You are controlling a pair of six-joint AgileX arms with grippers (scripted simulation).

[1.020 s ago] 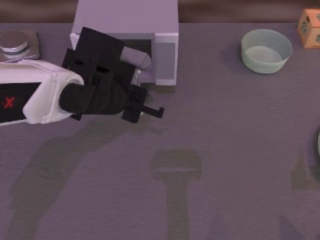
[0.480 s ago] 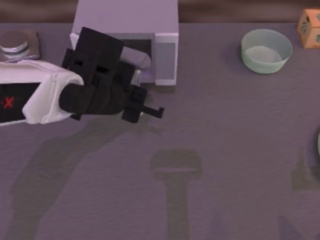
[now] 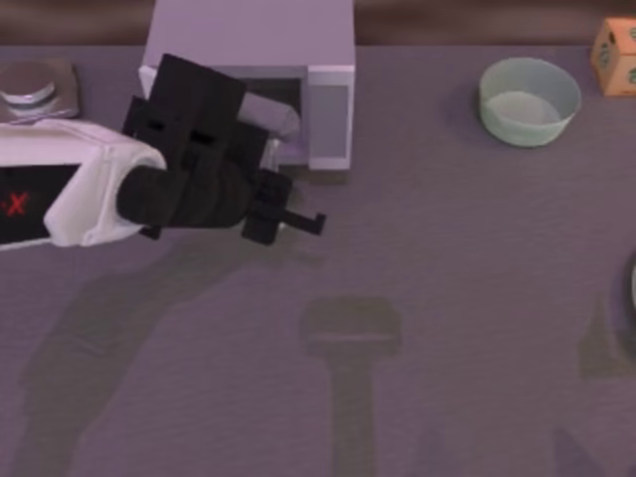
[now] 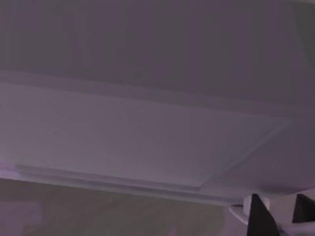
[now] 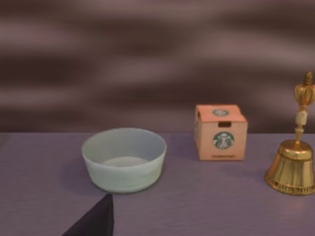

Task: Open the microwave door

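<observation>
Microwave (image 3: pixel 253 35) at the tabletop's (image 3: pixel 457 298) eleven o'clock, microwave door (image 3: pixel 273 111) partly ajar, left claw (image 3: pixel 273 169) at its front, spread indiscernible; right arm unseen.

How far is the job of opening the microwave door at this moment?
Partly done: the microwave shows a dark cavity, so the door is ajar. In hand: the left gripper is at its front, close to the door. Left: swinging it fully open. The right arm is out of the top view.

Left claw (image 3: pixel 286 204) low, reaching rightward, wrist bent; right arm unseen.
</observation>
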